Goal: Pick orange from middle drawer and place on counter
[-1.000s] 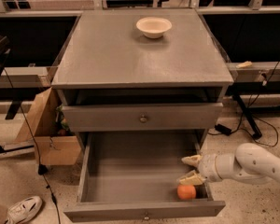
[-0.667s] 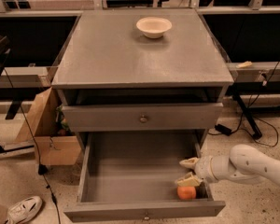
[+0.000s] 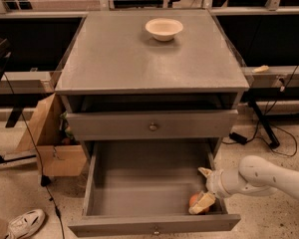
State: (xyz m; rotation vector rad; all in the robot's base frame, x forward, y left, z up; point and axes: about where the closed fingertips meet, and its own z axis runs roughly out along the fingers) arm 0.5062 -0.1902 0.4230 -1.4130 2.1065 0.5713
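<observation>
Grey counter (image 3: 139, 63) (bowl (image 3: 164, 28) atop); pincer (image 3: 203, 190) in middle drawer (image 3: 139, 183).

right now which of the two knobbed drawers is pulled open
The lower one, the middle drawer, is pulled out, its inside showing, with the orange and the hand at its front right. The upper drawer shows only its front.
</observation>
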